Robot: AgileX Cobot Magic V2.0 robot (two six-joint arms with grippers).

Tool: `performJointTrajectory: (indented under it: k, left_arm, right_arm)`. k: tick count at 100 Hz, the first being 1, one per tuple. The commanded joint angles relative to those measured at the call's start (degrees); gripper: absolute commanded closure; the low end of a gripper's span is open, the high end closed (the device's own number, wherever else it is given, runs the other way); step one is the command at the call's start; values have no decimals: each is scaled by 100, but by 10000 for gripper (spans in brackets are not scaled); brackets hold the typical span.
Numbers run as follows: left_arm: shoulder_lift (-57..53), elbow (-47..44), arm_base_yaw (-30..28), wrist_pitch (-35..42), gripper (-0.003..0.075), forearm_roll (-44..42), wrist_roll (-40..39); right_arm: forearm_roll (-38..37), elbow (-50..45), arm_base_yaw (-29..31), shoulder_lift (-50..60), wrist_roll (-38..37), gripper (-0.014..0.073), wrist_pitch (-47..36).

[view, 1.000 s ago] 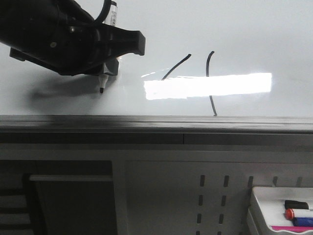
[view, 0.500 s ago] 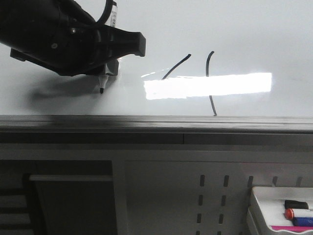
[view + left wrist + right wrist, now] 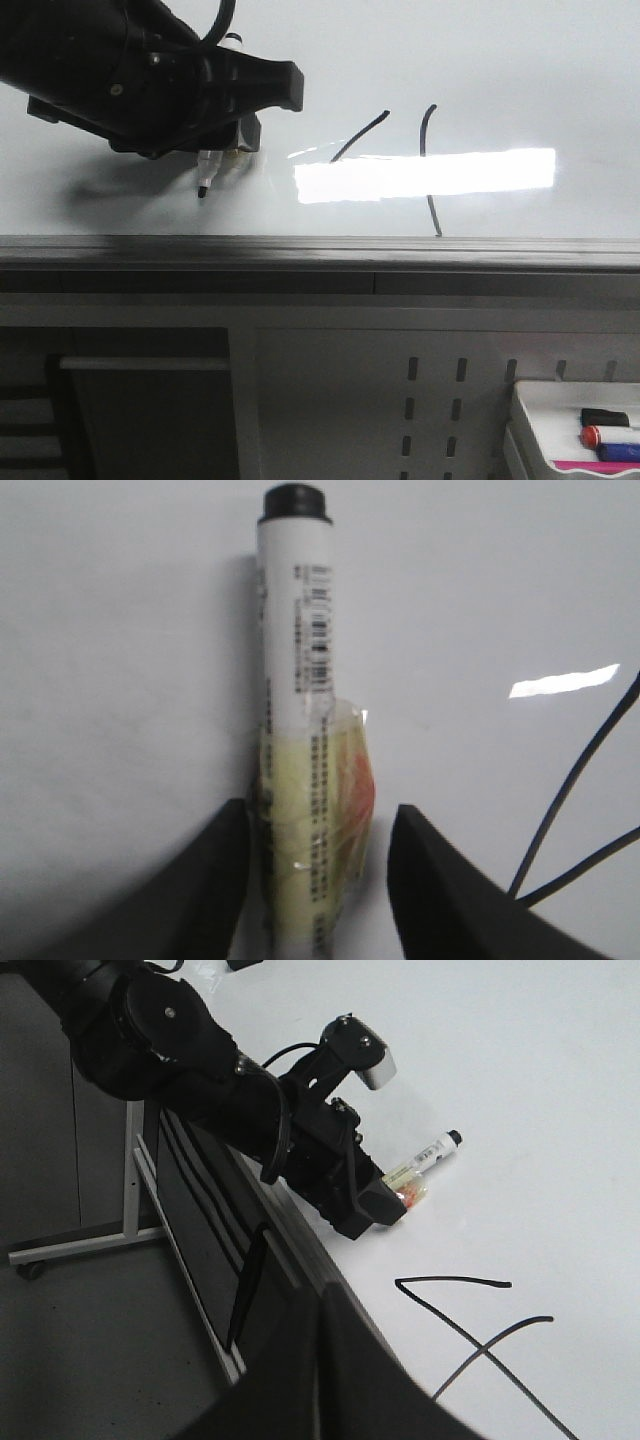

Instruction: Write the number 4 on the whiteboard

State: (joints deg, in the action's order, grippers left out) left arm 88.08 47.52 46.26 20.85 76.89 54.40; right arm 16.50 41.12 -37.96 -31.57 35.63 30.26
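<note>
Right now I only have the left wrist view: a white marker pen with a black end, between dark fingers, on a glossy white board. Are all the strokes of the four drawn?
Observer: The right wrist view shows three thin black strokes of the number 4, two of them crossing.
Operator: Where is the pen relative to it?
Observer: In the front view, the marker pen between the left gripper's open fingers is left of the strokes, apart from them, on the whiteboard.
Operator: Any spare markers?
Observer: A small white tray at lower right holds some.

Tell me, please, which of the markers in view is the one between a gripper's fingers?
The white marker lying between the left gripper's open fingers on the whiteboard; the red marker and its neighbours lie loose in the tray.
</note>
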Motion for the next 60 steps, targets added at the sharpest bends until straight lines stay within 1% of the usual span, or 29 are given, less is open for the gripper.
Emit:
performJointTrajectory:
  k: [1,6,9,13,16,38,47,60]
  left_arm:
    - [28,70,-67,381,276,95,-21]
    - [28,70,-67,390,197,95,-21]
    - [17,70,-67,390,165,95,-21]
    - [3,70,-67,390,134,95,-21]
    - [-6,80,-67,405,124,95,-21]
    - [-379,80,-46,426,121,95,-21]
    - [-808,70,-5,354,121,95,187]
    - [-1667,70,201,296,133,95,587]
  right_arm:
    - [33,168,20,-18,-8,654,-399]
    - [33,168,20,-18,-8,654,-399]
    - [33,168,20,-18,-8,654,-399]
    - [33,168,20,-18,-8,654,-401]
    - [33,168,20,-18,-8,654,-401]
    - [33,168,20,-8,-8,654,-424]
    - [33,168,20,77,-8,654,-401]
    - [-23,168,20,422,-8,654,-363]
